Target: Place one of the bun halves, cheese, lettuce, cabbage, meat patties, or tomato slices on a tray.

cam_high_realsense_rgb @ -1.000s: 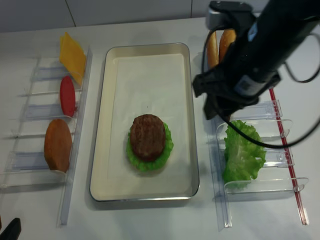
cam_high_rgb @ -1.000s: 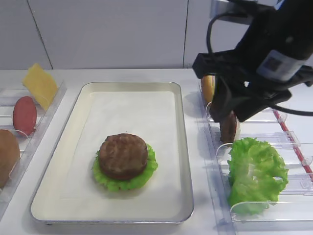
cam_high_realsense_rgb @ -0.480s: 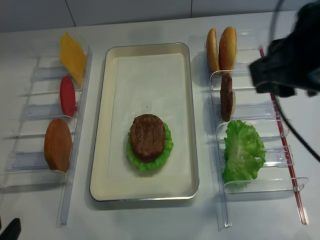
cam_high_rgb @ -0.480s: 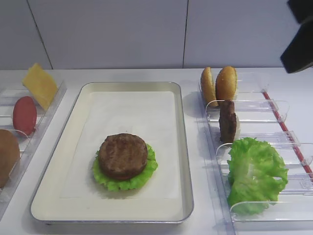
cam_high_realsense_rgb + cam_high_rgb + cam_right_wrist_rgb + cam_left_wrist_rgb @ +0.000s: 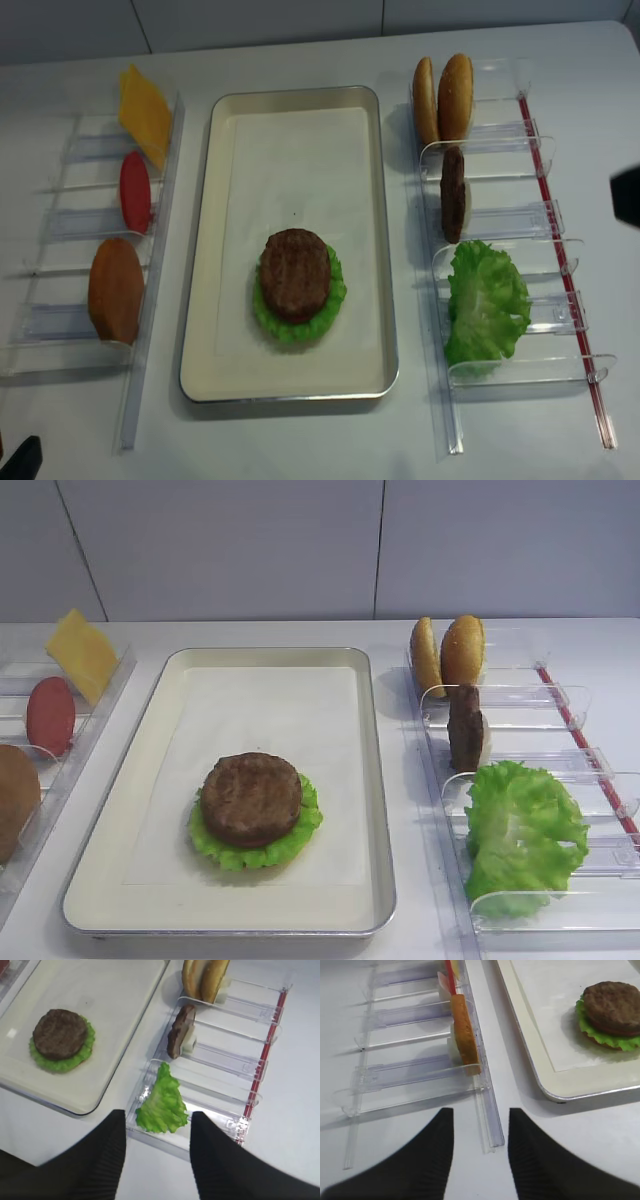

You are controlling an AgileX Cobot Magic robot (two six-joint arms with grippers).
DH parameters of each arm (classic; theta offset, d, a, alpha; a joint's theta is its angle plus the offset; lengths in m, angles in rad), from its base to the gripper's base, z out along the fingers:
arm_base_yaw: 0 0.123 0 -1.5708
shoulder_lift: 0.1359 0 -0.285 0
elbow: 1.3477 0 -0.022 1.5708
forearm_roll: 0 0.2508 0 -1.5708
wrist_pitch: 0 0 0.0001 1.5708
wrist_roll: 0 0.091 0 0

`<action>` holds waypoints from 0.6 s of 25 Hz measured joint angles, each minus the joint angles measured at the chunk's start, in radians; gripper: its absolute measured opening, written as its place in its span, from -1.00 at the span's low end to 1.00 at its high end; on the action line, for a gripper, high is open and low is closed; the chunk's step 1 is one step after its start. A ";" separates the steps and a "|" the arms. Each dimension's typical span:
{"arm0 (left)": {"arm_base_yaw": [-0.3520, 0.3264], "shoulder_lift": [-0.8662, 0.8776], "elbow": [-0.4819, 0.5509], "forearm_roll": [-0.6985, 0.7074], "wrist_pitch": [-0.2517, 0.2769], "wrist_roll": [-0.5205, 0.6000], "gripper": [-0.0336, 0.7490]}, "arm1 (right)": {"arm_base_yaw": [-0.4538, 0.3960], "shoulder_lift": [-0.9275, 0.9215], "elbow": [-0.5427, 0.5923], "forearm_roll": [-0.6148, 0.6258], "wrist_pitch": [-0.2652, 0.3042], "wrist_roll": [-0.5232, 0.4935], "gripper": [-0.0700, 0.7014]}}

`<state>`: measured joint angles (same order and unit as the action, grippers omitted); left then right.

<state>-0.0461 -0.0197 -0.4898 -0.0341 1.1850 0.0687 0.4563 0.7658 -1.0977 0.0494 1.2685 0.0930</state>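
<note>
The cream-white tray (image 5: 379, 780) holds a meat patty (image 5: 251, 798) lying on a lettuce leaf (image 5: 300, 835). Another patty (image 5: 465, 727) stands on edge in the right rack, between two bun halves (image 5: 448, 655) and more lettuce (image 5: 522, 835). Cheese (image 5: 82, 653), a tomato slice (image 5: 50, 715) and a bun (image 5: 15, 798) sit in the left rack. My right gripper (image 5: 157, 1115) hangs open and empty high above the rack's lettuce (image 5: 162, 1105). My left gripper (image 5: 480, 1112) is open and empty over the table near the left rack's bun (image 5: 465, 1035). No cabbage is in view.
Clear plastic racks flank the tray: one on the right (image 5: 500, 215) with a red strip along its outer side, one on the left (image 5: 60, 225). A dark piece of the right arm (image 5: 628, 195) shows at the right edge of the realsense view.
The right arm has pulled up and away to the right from the right rack and left the exterior high view. The upright patty stays in the rack. Nothing on the tray moved.
</note>
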 joint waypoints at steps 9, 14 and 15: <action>0.000 0.000 0.000 0.000 0.000 0.000 -0.21 | 0.000 -0.232 0.176 -0.032 0.004 -0.033 -0.01; 0.000 0.000 0.000 0.000 0.000 0.000 -0.21 | 0.000 -0.378 0.252 -0.098 0.008 -0.036 -0.01; 0.000 0.000 0.000 0.000 0.000 0.000 -0.21 | 0.000 -0.405 0.263 -0.111 0.008 -0.036 -0.01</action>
<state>-0.0461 -0.0197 -0.4898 -0.0341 1.1850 0.0687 0.4563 0.3610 -0.8347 -0.0614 1.2764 0.0565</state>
